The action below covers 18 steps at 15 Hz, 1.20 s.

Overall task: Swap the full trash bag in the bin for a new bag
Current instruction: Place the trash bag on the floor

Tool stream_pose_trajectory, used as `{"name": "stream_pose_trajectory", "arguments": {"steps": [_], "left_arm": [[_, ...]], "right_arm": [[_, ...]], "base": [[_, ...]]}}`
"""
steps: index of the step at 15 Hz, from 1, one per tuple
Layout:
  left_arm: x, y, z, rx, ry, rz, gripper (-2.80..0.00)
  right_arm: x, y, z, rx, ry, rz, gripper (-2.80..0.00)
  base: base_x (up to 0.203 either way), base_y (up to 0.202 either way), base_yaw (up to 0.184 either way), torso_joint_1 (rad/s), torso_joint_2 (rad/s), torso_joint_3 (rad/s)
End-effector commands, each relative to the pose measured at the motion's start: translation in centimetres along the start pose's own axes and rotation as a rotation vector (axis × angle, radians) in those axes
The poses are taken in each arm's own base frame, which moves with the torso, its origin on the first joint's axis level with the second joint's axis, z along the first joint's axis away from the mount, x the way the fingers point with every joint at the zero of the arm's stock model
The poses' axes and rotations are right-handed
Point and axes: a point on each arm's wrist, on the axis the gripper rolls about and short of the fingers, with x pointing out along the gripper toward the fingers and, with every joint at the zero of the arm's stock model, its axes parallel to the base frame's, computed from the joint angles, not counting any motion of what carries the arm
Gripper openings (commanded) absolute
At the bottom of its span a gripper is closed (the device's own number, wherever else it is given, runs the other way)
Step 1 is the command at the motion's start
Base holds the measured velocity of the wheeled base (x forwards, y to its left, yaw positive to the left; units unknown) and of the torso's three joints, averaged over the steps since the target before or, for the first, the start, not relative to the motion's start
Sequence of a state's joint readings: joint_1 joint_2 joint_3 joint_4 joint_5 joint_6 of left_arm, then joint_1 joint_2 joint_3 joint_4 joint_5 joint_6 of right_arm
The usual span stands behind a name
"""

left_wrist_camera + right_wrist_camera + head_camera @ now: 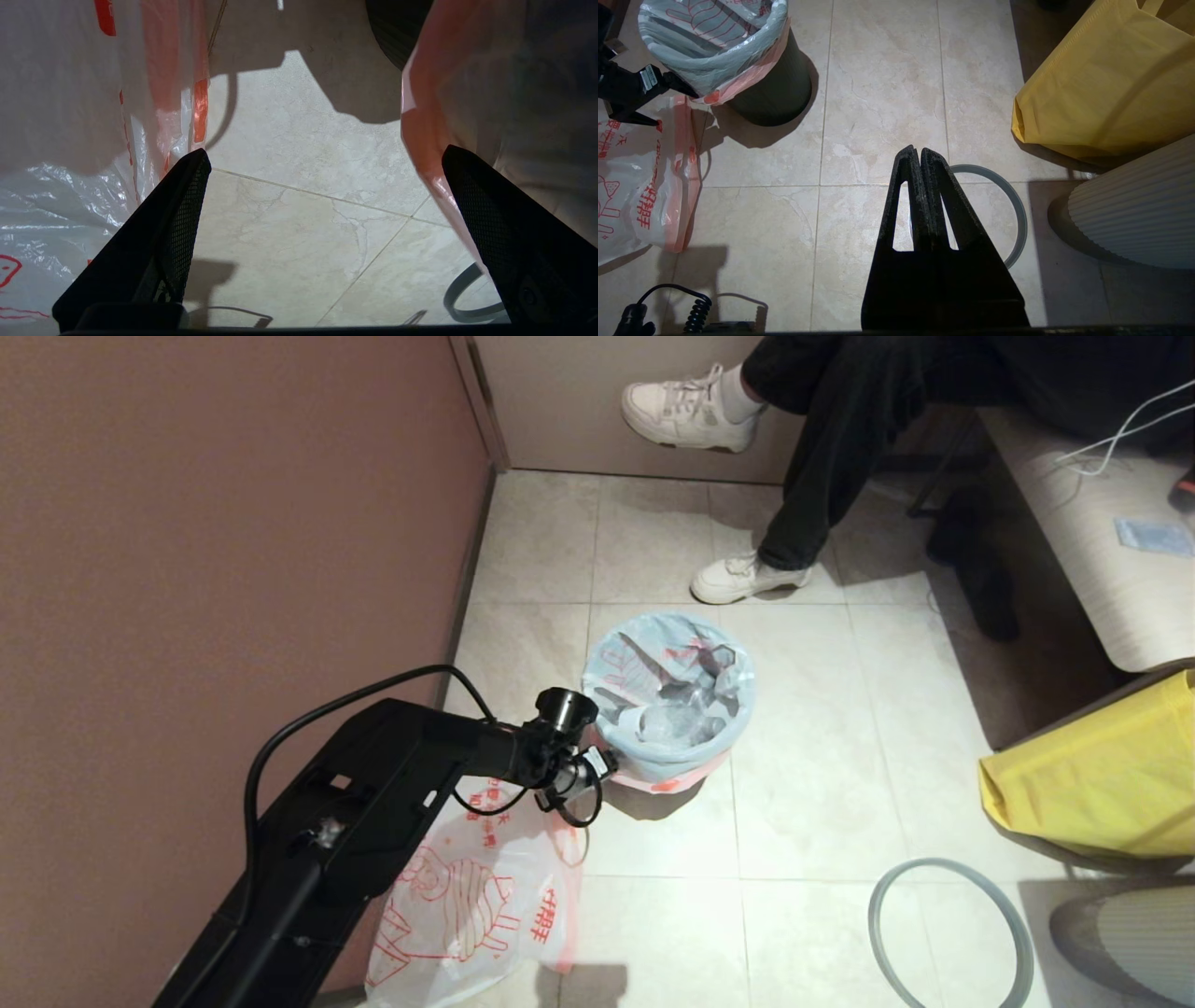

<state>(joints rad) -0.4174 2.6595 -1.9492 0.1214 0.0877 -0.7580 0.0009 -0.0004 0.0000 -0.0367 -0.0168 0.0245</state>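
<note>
The bin [780,88], small, round and dark, stands on the tiled floor. The full trash bag [667,695] lines it, with clear bottles showing inside and its pink-red edge [420,130] folded down over the outside. My left gripper [325,154] hangs open just beside the bin's left side, close to that edge, with only floor between its fingers [173,233]. The new bag [467,896], limp with bold red print, lies on the floor under my left arm. My right gripper [920,151] is shut on nothing, above the grey ring rim [1013,210] lying on the floor.
A large yellow bag [1092,775] stands at the right, with a white ribbed object [1134,210] next to it. A seated person's legs and white shoe [742,579] are just beyond the bin. A brown wall [233,523] runs along the left.
</note>
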Motion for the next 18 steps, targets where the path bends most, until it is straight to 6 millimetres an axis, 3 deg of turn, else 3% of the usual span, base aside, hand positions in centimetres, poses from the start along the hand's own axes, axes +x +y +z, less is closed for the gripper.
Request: {"name": "stream_pose_trajectory", "arguments": {"steps": [1, 13, 17, 18], "left_arm": [[0.8, 0.4, -0.6, 0.020, 0.011, 0.012, 0.00], [2.1, 1.2, -1.6, 0.061, 0.009, 0.071, 0.00], [0.3, 3.0, 1.8, -0.080, -0.015, 0.091, 0.00], [0.0, 2.9, 2.1, -0.112, 0.005, 0.056, -2.80]], "right_arm": [[0.0, 0.0, 0.0, 0.000, 0.000, 0.001, -2.80], [0.0, 0.0, 0.0, 0.000, 0.000, 0.001, -2.80], [0.0, 0.0, 0.0, 0.000, 0.000, 0.001, -2.80], [0.0, 0.0, 0.0, 0.000, 0.000, 0.001, -2.80]], "base": [[0.000, 0.000, 0.000, 0.000, 0.00, 0.000], [0.000, 0.000, 0.000, 0.000, 0.00, 0.000], [0.000, 0.000, 0.000, 0.000, 0.00, 0.000], [0.000, 0.000, 0.000, 0.000, 0.00, 0.000]]}}
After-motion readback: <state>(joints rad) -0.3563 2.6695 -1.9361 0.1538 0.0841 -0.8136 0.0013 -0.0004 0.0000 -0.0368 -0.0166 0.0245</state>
